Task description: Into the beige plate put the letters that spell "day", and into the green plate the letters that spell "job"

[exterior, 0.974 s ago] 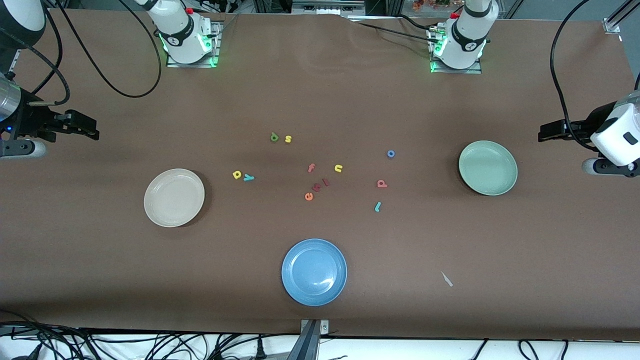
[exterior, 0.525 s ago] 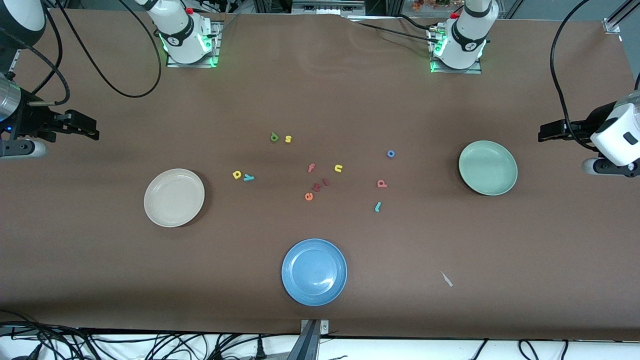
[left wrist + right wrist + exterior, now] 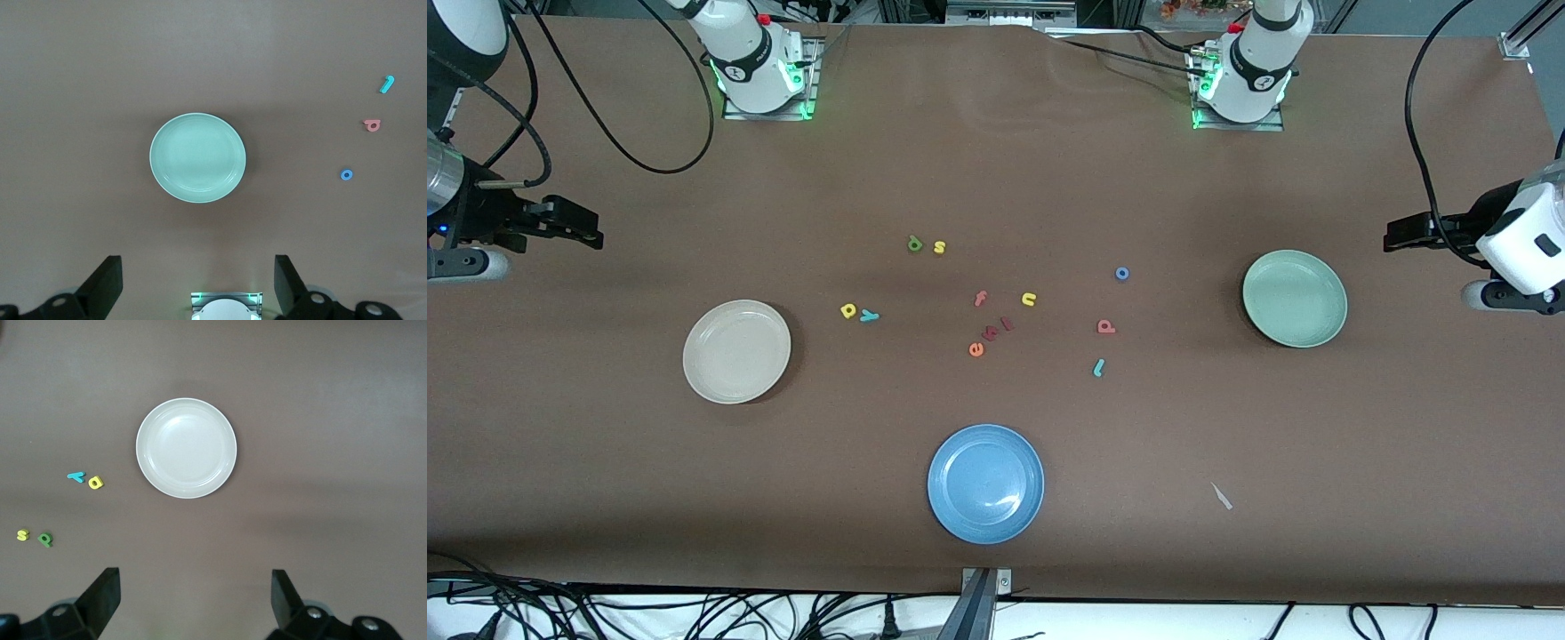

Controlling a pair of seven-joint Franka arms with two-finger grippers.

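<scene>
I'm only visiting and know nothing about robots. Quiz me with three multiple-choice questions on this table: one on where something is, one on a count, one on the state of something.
1. Where is the blue ring letter?
A. on the table near the green plate
B. in the blue plate
C. in the beige plate

2. How many plates are there?
A. two
B. three
C. four

3. What is the left tool doing?
A. gripping a letter
B. shut, empty
C. open, empty, above the green plate

Answers: 1 A, it lies on bare table toward that plate. 2 B, green, beige and blue. 3 C, its fingers stand apart with nothing between.
</scene>
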